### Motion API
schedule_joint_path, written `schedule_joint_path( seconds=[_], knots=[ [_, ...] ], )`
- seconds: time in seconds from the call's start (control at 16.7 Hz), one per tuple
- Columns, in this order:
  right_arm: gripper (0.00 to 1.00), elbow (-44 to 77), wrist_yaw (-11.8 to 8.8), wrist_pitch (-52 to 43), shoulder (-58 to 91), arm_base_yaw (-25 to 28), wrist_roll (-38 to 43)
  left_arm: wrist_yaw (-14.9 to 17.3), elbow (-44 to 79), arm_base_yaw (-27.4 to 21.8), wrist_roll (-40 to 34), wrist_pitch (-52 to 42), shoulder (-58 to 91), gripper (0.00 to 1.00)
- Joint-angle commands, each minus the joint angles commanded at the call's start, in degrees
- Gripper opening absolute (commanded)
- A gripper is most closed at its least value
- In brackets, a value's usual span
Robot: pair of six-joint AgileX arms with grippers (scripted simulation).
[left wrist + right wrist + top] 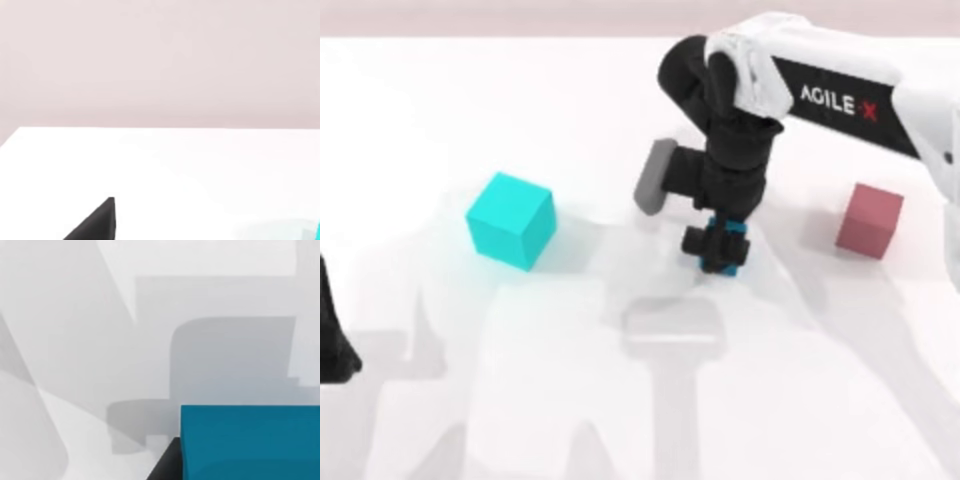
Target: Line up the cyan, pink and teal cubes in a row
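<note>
Right gripper (718,246) clamped on the teal cube (725,245), centre of the top view.

Fingers closed against the cube's sides; whether it rests on the table (620,400) or hangs just above cannot be told. In the right wrist view the teal cube (250,442) fills the lower right. Pink cube (869,220) sits right of centre, well apart. Cyan cube (511,220) sits left of centre, well apart. Left arm (332,340) parked at the left edge.
</note>
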Motion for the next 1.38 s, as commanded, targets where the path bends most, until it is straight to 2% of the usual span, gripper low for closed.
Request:
schedule_joint_path(
  seconds=[0.48,0.6,1.08,1.38],
  knots=[
    [0.00,0.0,0.0,0.0,0.0,0.0,0.0,0.0,0.0,0.0,0.0,0.0,0.0,1.00],
    [0.00,0.1,-0.7,-1.4,-2.1,0.1,0.7,0.0,0.0,0.0,0.0,0.0,0.0,1.00],
    [0.00,12.2,-0.7,-15.1,-3.6,0.5,0.7,0.0,0.0,0.0,0.0,0.0,0.0,1.00],
    [0.00,12.6,-0.8,-15.6,-3.7,0.3,0.7,0.0,0.0,0.0,0.0,0.0,0.0,1.00]
  ],
)
